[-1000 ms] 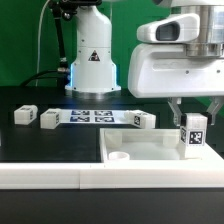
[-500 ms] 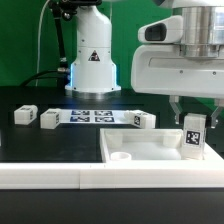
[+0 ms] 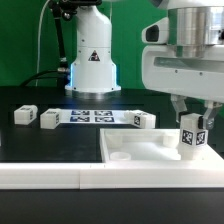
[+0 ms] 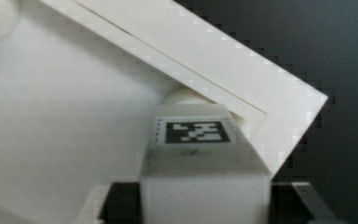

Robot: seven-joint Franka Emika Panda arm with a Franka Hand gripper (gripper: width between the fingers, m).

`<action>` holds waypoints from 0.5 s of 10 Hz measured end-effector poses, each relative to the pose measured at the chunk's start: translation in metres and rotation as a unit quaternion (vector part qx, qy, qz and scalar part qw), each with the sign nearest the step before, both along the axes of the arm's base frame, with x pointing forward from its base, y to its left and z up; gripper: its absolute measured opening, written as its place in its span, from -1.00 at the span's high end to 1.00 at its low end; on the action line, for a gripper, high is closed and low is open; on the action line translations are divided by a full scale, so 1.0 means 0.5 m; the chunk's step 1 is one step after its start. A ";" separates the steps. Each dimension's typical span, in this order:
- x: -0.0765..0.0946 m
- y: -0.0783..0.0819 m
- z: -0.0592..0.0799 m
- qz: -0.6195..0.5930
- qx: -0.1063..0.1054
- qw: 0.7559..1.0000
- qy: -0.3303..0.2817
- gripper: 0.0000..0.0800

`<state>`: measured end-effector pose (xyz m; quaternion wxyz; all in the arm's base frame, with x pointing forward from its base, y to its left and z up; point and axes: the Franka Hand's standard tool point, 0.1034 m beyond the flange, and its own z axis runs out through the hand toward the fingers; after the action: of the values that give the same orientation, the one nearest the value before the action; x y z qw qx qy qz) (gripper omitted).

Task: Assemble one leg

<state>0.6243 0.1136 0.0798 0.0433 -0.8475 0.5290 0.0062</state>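
My gripper (image 3: 192, 118) is shut on a leg (image 3: 190, 136), a small white post with a black-and-white tag, held upright over the right end of the large flat white panel (image 3: 140, 152). In the wrist view the leg (image 4: 201, 150) runs from between my fingers toward the panel's corner (image 4: 282, 100), its tagged face showing. A round socket (image 3: 120, 157) shows at the panel's near left. Three more legs lie on the black table: one (image 3: 24, 115) at the exterior view's left, one (image 3: 49, 119) beside it, one (image 3: 142, 120) behind the panel.
The marker board (image 3: 92, 117) lies flat between the loose legs. The robot's white base (image 3: 92, 62) stands behind it. A white rail (image 3: 50, 176) runs along the table's front edge.
My gripper with the leg has turned in place, staying over the panel's right end. The loose legs have not moved.
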 end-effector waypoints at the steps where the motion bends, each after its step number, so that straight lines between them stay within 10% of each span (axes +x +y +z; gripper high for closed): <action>1: 0.000 0.000 0.000 -0.038 0.004 0.999 0.003 0.27; 5: 0.000 0.005 -0.003 -0.124 0.011 0.992 0.007 0.27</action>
<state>0.6244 0.1159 0.0784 0.0497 -0.7749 0.6300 0.0122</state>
